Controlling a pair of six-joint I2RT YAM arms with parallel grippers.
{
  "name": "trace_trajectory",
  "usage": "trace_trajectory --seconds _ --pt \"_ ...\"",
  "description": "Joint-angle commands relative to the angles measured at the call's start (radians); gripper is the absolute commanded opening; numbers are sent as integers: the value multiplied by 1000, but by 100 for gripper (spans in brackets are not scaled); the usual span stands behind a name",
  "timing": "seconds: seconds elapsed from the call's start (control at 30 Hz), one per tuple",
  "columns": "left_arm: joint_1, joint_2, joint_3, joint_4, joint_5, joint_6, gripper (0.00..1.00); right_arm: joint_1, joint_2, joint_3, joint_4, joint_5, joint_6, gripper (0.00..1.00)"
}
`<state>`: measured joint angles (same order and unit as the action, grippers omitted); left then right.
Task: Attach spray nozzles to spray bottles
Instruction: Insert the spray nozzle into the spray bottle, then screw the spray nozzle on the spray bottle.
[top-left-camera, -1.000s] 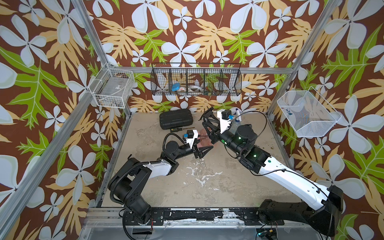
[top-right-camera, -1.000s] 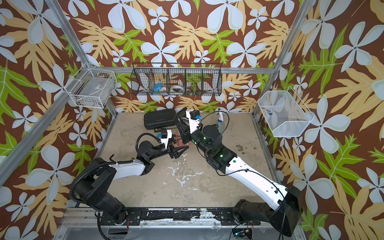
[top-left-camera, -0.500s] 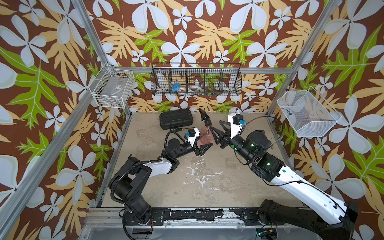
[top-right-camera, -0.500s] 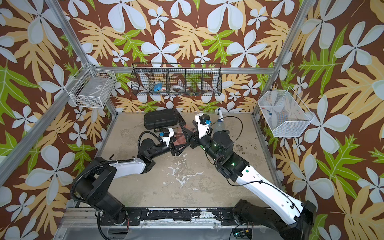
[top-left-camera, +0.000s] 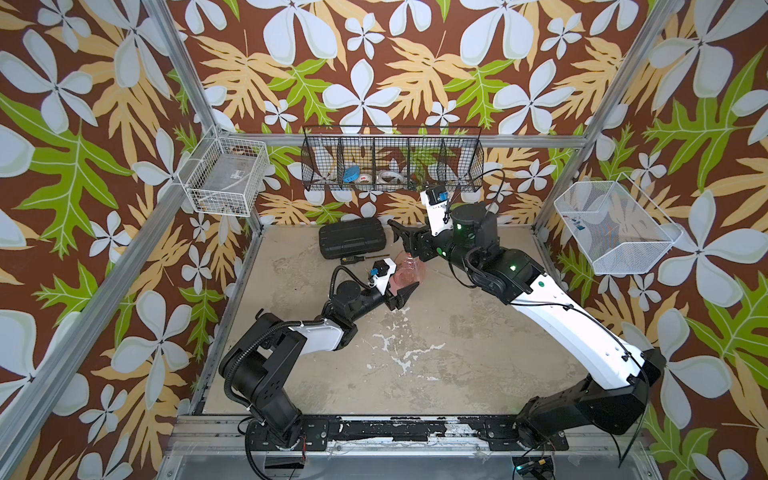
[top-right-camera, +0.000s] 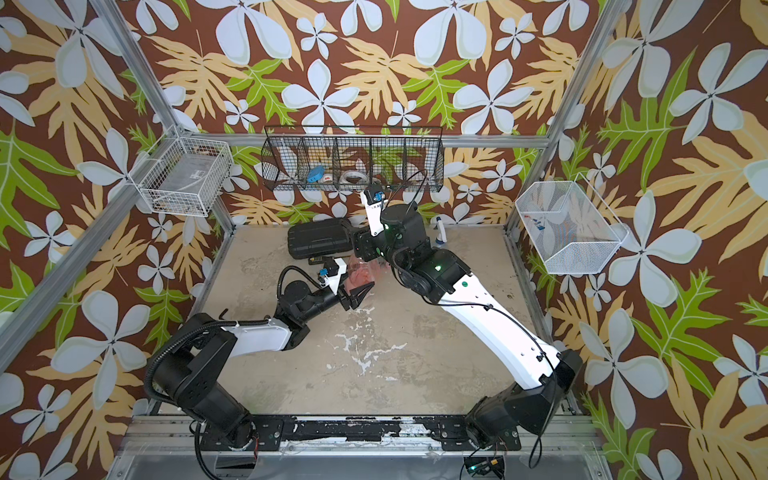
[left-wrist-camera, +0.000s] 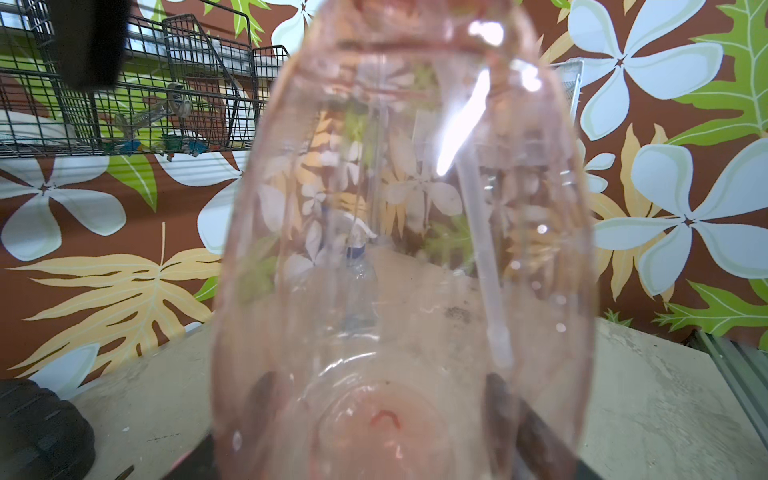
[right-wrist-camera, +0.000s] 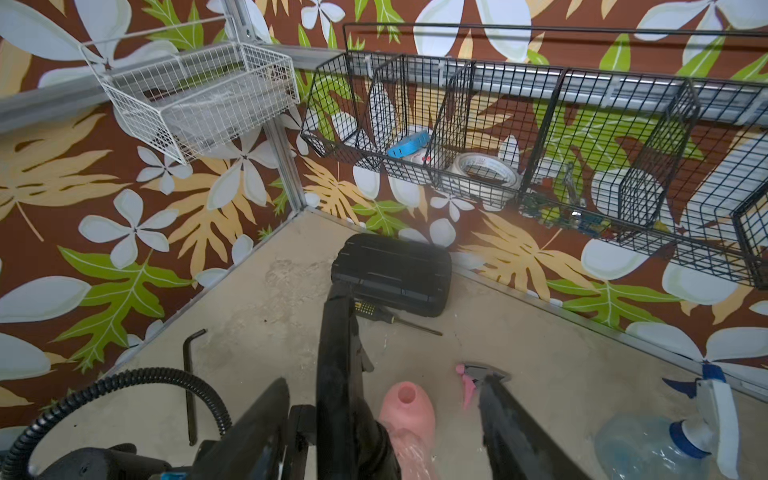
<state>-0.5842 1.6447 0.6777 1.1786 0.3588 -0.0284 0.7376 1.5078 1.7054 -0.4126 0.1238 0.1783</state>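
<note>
- The neck of the orange-red bottle (top-left-camera: 411, 270) is cut off in the left wrist view. The right arm covers it in both top views, so I cannot tell what sits on it. A thin tube (left-wrist-camera: 484, 249) runs lengthwise inside.
- The left gripper (top-left-camera: 405, 286) is clamped low on that bottle, over the back half of the table (top-left-camera: 436, 353) near the black case (top-left-camera: 352, 243). Its fingers (left-wrist-camera: 500, 399) show blurred through the plastic.
- The bottle stands roughly upright, neck up.
- The right gripper (top-left-camera: 397, 237) is above it, jaws spread, gripping nothing.
- A pink bottle (right-wrist-camera: 407, 409) close by has an open neck. A grey-and-pink nozzle (right-wrist-camera: 478, 374) lies on the table beside it, not touching.
- A clear bluish bottle (right-wrist-camera: 640, 451), partly cut off, carries a white-and-blue nozzle (right-wrist-camera: 706, 411).
- The black wire basket (top-left-camera: 477, 164) on the back wall holds a blue roll (top-left-camera: 352, 172) and tape rolls (top-left-camera: 388, 176).
</note>
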Motion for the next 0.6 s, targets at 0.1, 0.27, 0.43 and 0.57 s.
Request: trace_trajectory --seconds 0.1,0.27,0.43,0.57 --pt "0 7 7 16 0 1 68 2 -5 -52 80 -31 -42 72" --pt "-2 21 16 13 20 -5 68 1 11 -70 134 -38 -55 67" --pt "-2 26 20 13 31 -13 68 1 36 -72 161 -42 -62 53" --pt "-2 20 19 11 35 -13 68 2 47 -71 165 -42 -62 36"
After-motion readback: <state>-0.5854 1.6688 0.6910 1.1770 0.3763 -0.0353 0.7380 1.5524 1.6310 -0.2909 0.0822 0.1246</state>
